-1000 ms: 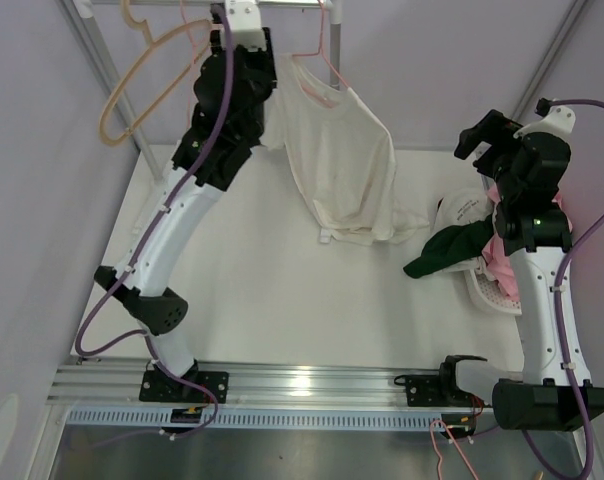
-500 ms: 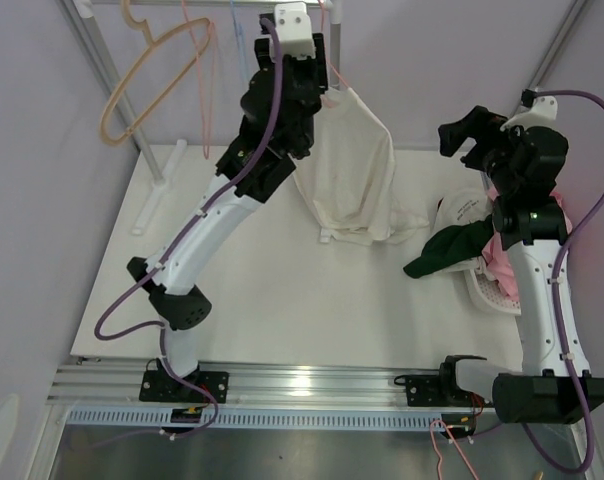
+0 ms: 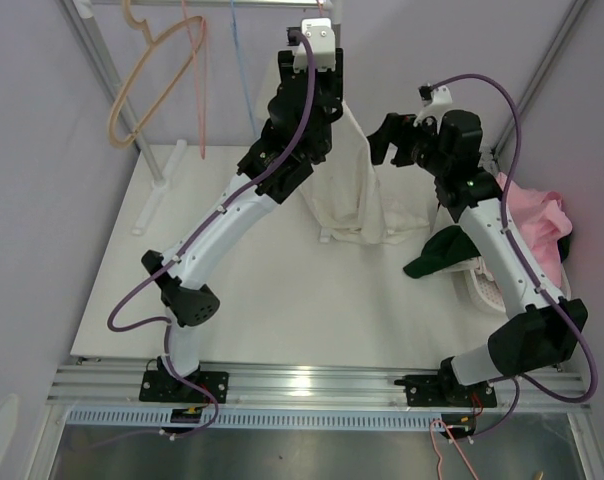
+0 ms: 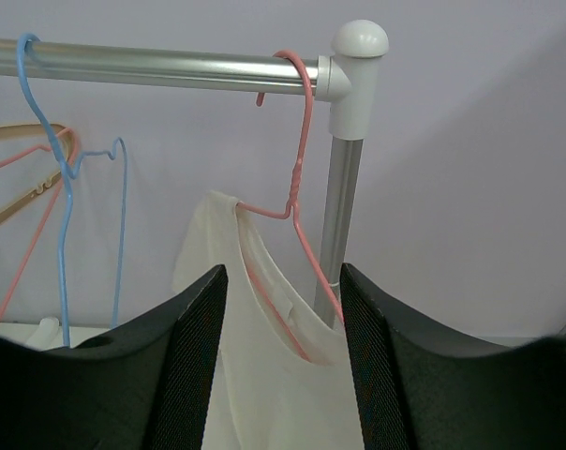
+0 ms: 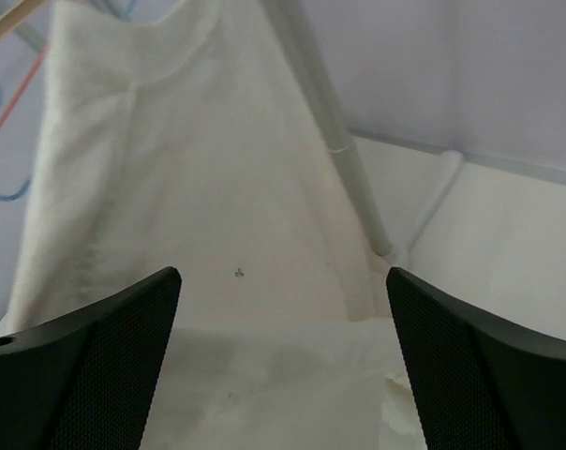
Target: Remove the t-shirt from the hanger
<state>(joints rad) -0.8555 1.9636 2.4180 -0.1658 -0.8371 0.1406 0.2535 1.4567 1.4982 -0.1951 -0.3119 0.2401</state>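
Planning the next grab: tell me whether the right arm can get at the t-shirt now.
Probably yes. The right gripper faces the t-shirt, jaws open, nothing between them; the rack post stands just beside.

**Item counts, rail and table**

- T-shirts: 1, cream t-shirt [image 3: 357, 190], on a hanger.
- Hangers on the rail [image 4: 171, 66]: 4 in all.
  - 2 pink: pink hanger [image 4: 297, 187] carrying the shirt, plus bare pink hanger [image 3: 195, 90].
  - 1 blue hanger [image 4: 63, 187].
  - 1 tan hanger [image 3: 132, 85].
- Rails: 1.
- Loose garments at the right: 2 seen, green garment [image 3: 442, 255] and pink garment [image 3: 537, 215].
- Baskets: 1, white basket [image 3: 487, 290].
- Arms: 2, left arm [image 3: 232, 215] and right arm [image 3: 502, 250].
- Grippers: 2, left gripper [image 4: 283, 272] and right gripper [image 5: 283, 291], two fingers each.
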